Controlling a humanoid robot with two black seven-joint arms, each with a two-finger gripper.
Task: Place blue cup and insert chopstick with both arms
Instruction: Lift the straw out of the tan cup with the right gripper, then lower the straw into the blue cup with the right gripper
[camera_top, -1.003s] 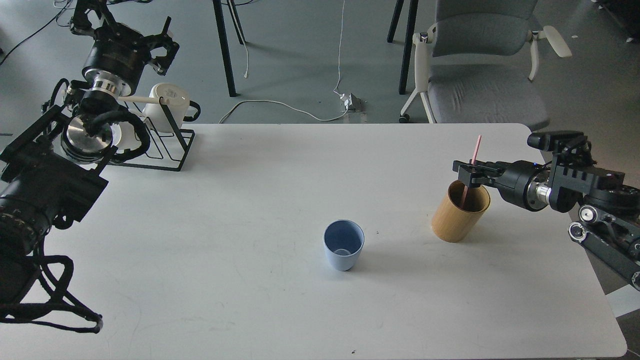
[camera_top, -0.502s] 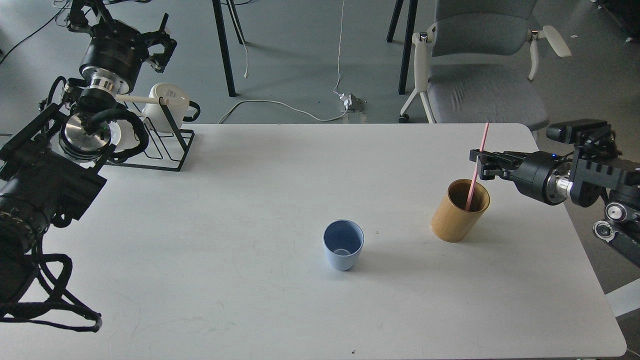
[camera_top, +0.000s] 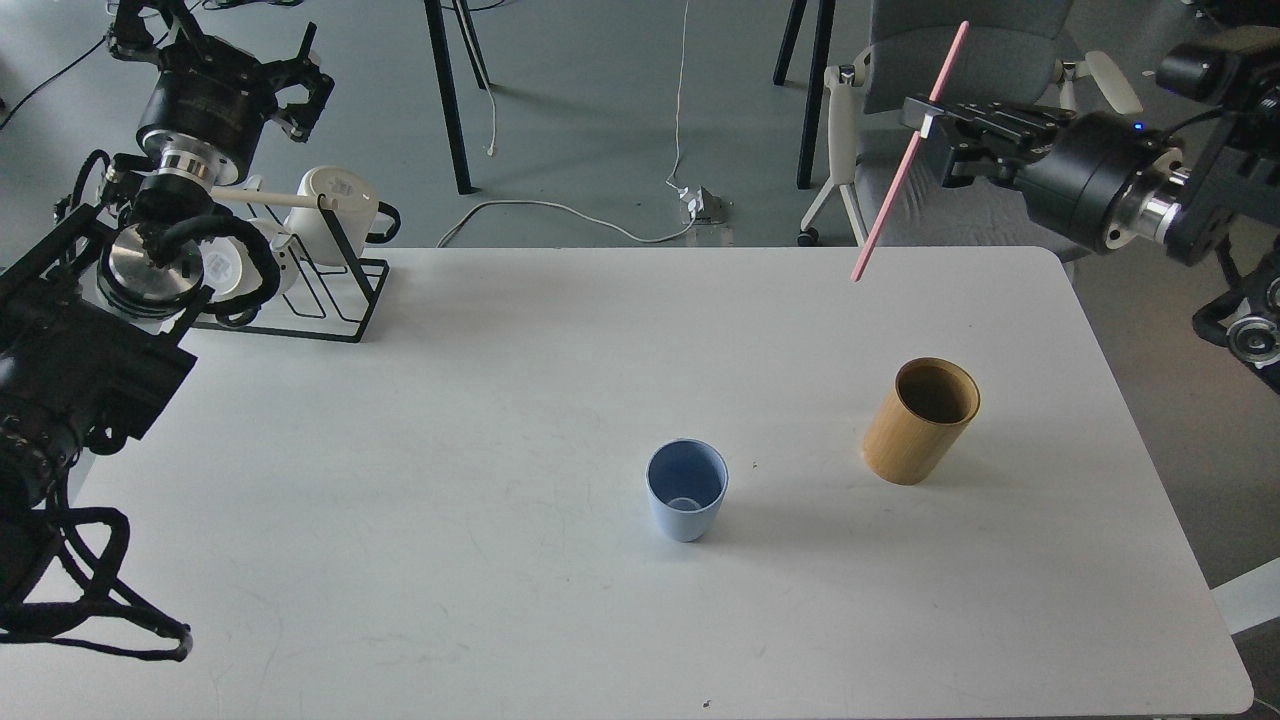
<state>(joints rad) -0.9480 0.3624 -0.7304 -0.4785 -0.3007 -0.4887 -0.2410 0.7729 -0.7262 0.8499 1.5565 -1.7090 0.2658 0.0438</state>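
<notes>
The blue cup (camera_top: 686, 489) stands upright and empty near the middle of the white table (camera_top: 500, 400). My right gripper (camera_top: 930, 112) is shut on the pink chopstick (camera_top: 905, 160) near its top. The stick hangs tilted in the air, its lower tip over the table's far edge, well above and behind the tan bamboo cylinder (camera_top: 920, 420). My left gripper (camera_top: 290, 75) is raised at the far left above the mug rack, open and empty, far from the cup.
A black wire rack (camera_top: 330, 290) with a white mug (camera_top: 335, 210) stands at the table's far left corner. The empty bamboo cylinder stands right of the cup. A grey office chair (camera_top: 960, 150) and table legs stand beyond the far edge.
My right gripper has lifted the pink chopstick up and out of the bamboo cylinder, moving up and back. My left arm has drifted slightly up and left.
</notes>
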